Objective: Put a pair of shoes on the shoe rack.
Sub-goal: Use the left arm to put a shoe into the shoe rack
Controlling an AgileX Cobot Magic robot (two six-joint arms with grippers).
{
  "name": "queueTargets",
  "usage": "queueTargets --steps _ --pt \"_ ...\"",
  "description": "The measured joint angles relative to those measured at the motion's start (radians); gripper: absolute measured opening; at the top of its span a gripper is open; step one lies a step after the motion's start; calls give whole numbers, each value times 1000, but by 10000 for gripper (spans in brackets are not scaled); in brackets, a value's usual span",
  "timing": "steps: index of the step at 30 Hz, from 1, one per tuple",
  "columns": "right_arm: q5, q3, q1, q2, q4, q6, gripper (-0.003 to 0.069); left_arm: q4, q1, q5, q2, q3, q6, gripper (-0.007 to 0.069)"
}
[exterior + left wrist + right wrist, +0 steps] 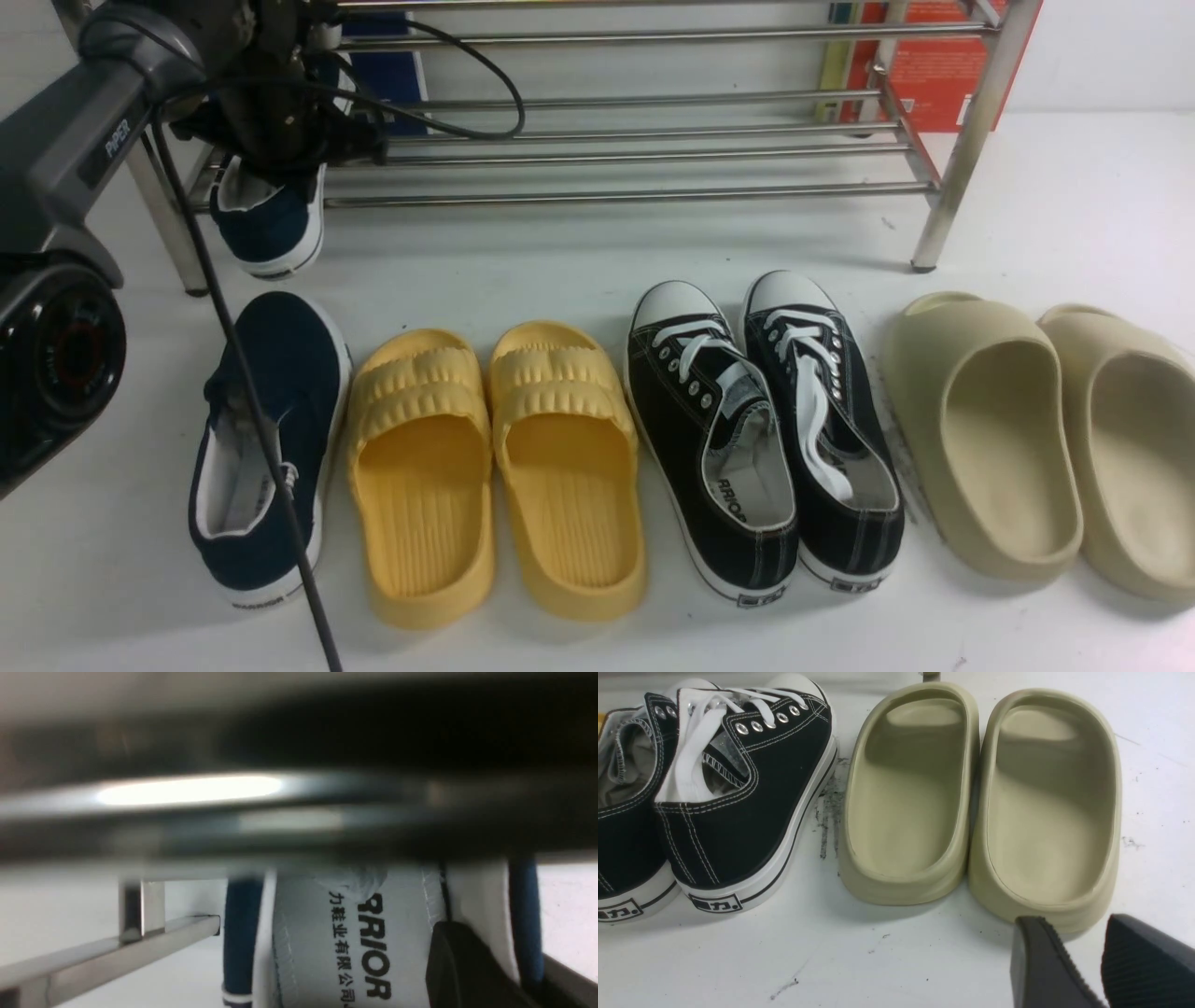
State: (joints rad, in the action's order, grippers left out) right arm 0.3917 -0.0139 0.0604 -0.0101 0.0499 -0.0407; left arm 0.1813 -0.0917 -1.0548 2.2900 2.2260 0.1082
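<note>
**Left arm.** The left claw (276,164) is pressed together on the wall of one navy-blue canvas slip-on sneaker (271,229) with a white rubber sole, gripping it near the heel. In the left wrist view, one black finger (467,966) lies inside this sneaker, against the white lining beside the printed insole.

**Held sneaker.** It is at the left end of the shiny steel shoe rack (653,196), level with the lowest tier of round bars. The toe points into the rack and the heel projects forward past the front bar. The heel is clear of the white counter (560,252). Whether the sole rests on the bars cannot be told, because the arm and its black cable (233,373) cover that area and the wrist view is blurred there.

**Second sneaker.** The second navy-blue slip-on sneaker (266,439) stands upright on the counter in front of the rack, toe toward the rack. It is the leftmost item of a row.

**Other footwear.** The row continues to the right, all toes toward the rack:
- a pair of yellow foam slides (420,485), just beside the second sneaker
- a pair of black canvas lace-up sneakers (709,448) with white toe caps
- a pair of beige moulded slides (1008,439)

**Right arm.** The right claw (1083,970) is spread, with nothing between its ribbed black fingers. It hangs over the counter near the heel of the outer beige slide.
</note>
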Motion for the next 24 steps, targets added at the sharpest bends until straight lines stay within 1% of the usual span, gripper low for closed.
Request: queueTargets --steps 5,7,11,18,20,21,22,23,24 --pt "0 0 0 0 0 0 239 3 1 5 2 0 0 2" --pt "0 0 0 0 0 0 239 4 1 5 2 0 0 17" --pt "0 0 0 0 0 0 239 12 3 7 -3 8 0 97" --pt "0 0 0 0 0 0 239 6 5 -40 -61 9 2 290" --pt "0 0 0 0 0 0 239 -5 5 -57 -79 9 3 308" --pt "0 0 0 0 0 0 239 -36 6 -95 -107 9 3 322" --pt "0 0 0 0 0 0 239 -39 6 -107 -115 9 3 323" --pt "0 0 0 0 0 0 239 -68 6 -144 -140 9 3 319" --pt "0 0 0 0 0 0 239 -87 5 -168 -162 9 3 304"
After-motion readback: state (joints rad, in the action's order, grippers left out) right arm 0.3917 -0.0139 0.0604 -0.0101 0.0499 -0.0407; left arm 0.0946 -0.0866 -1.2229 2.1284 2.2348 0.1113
